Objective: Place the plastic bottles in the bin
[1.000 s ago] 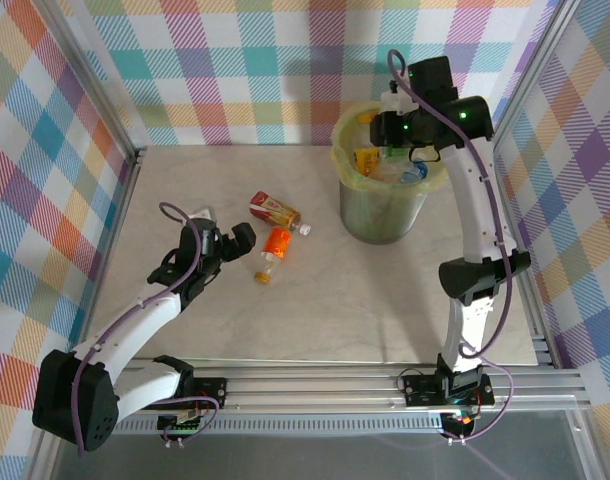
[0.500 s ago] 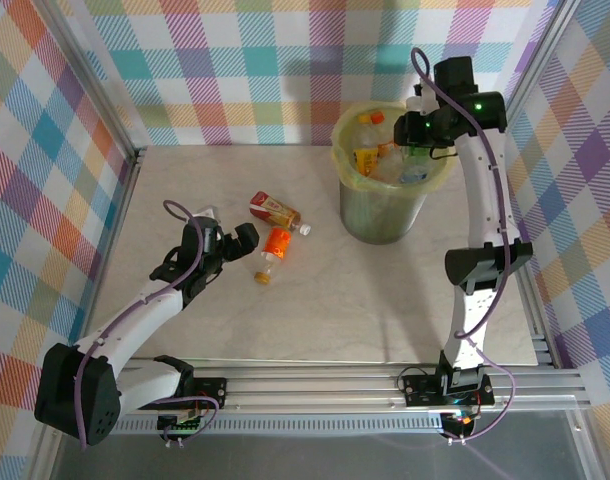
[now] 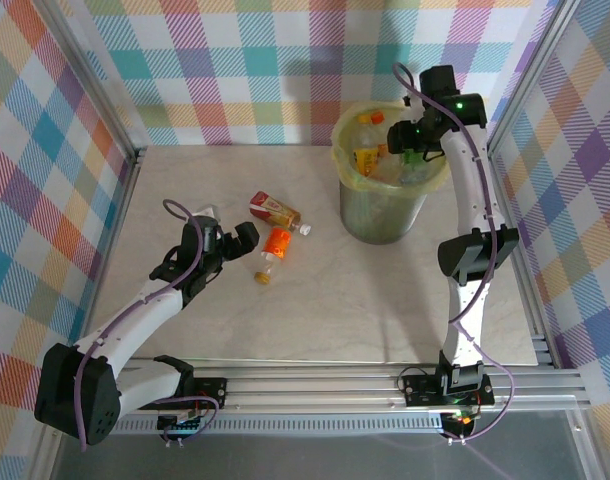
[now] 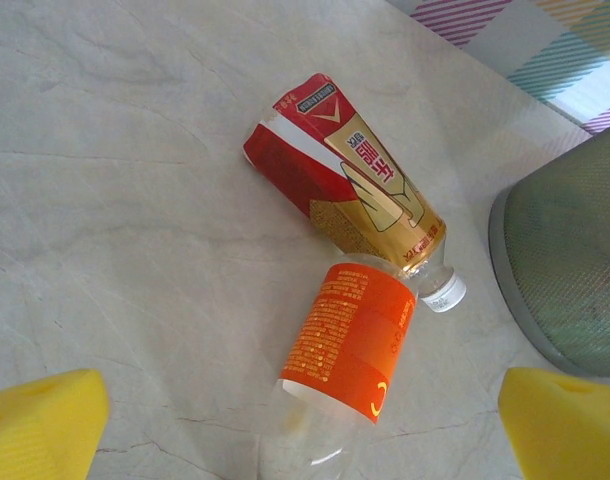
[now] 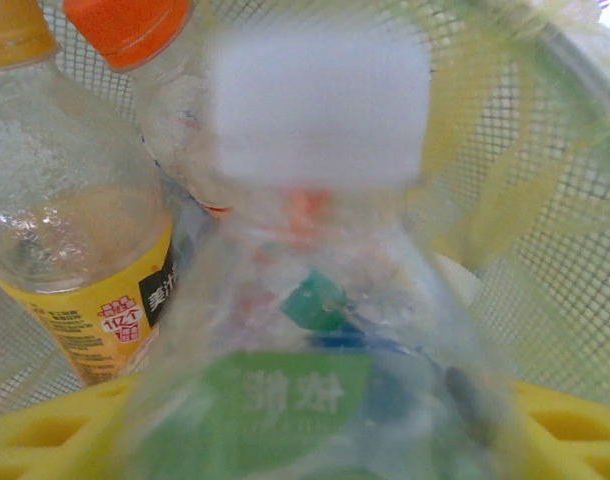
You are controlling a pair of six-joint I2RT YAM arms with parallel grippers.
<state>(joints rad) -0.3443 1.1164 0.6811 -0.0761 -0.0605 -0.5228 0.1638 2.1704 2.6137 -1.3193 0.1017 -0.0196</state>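
Two plastic bottles lie on the table: an orange-labelled one (image 3: 276, 243) (image 4: 355, 345) and a red-and-gold one (image 3: 273, 210) (image 4: 345, 180) with a white cap, touching each other. My left gripper (image 3: 235, 240) (image 4: 305, 425) is open just short of the orange bottle, with its yellow pads (image 4: 40, 425) wide on either side. My right gripper (image 3: 405, 135) (image 5: 315, 440) hangs over the bin (image 3: 385, 215) with its jaws apart. A blurred green-labelled bottle (image 5: 305, 300) with a white cap is between its fingers, loose. Several bottles lie inside the bin, among them a yellow-labelled one (image 5: 85, 270).
The bin's meshed wall (image 4: 570, 260) stands right of the two table bottles. Checked walls close the table at the back and sides. An aluminium rail (image 3: 335, 385) runs along the near edge. Bare tabletop (image 3: 315, 310) lies in front of the bin.
The right gripper has shifted a little over the bin's mouth and its jaws have spread, freeing the green-labelled bottle. The left arm has barely moved.
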